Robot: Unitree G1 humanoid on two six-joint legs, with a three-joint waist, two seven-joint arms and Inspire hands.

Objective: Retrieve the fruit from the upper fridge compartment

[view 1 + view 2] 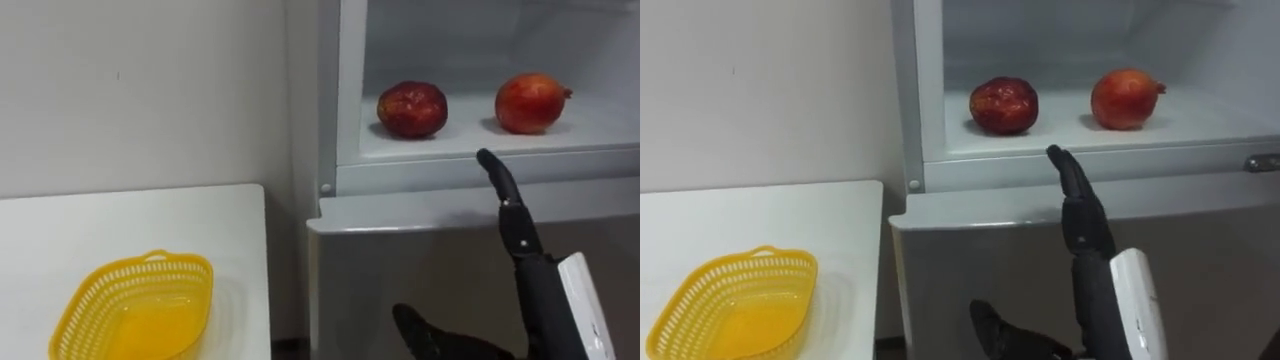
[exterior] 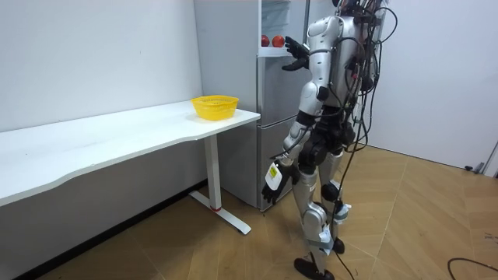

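Note:
Two red pomegranates lie on the white shelf [image 1: 600, 128] of the open upper fridge: a darker one [image 1: 411, 108] on the left and a brighter one [image 1: 531, 102] on the right. My right hand [image 1: 518, 228] comes up from the lower right, open, with straight fingers [image 1: 497, 172] pointing at the shelf's front edge between the two fruits. It touches neither fruit and holds nothing. In the room view I stand facing the fridge [image 2: 272, 117] with that hand [image 2: 289, 51] raised to the shelf. My left hand [image 2: 272, 179] hangs by my thigh, fingers relaxed.
A yellow plastic basket [image 1: 150, 265], with nothing in it, sits on the white table [image 1: 120, 220] to the left of the fridge. The shut grey lower fridge door [image 1: 420, 250] is right below the shelf. A white wall stands behind the table.

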